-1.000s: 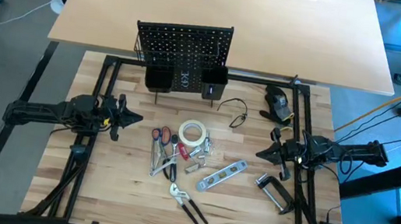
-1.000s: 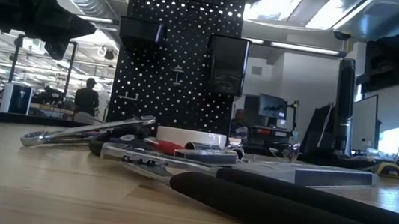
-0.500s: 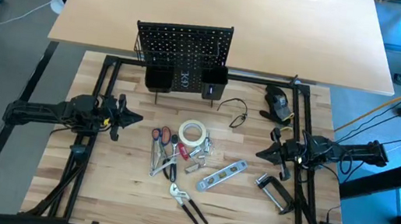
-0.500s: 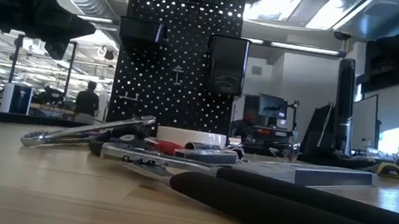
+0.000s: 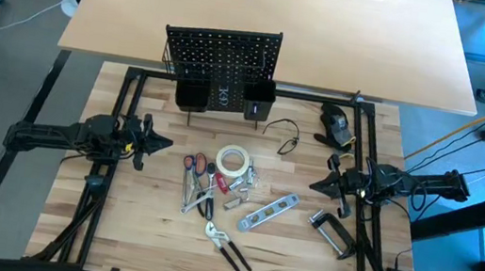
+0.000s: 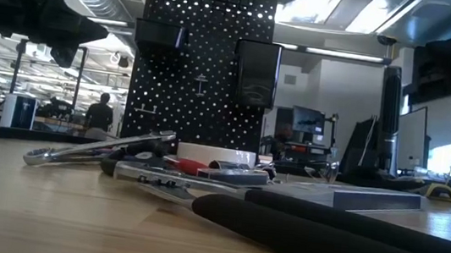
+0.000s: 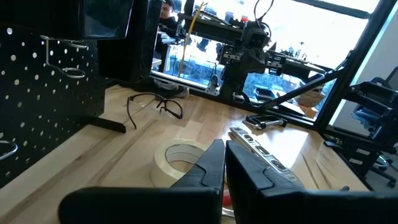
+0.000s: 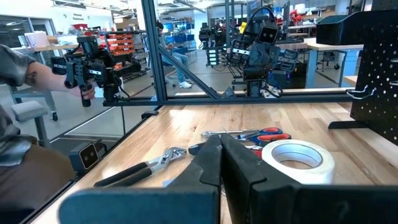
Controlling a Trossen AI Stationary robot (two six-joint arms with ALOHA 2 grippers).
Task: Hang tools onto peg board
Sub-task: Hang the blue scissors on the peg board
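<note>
Two dark, jointed arms with black cabling and tapered black fingertips.

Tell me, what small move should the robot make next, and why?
Probably swing the left hand toward the red-handled scissors, the nearest tool. Both hands are shut and empty, the right hand waits aside, and every tool lies on the table, none on the peg board.

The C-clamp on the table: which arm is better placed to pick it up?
Probably the right. In the high view the C-clamp lies just below the right hand, while the left hand waits far across the tool pile. Both hands are shut and hold nothing.
</note>
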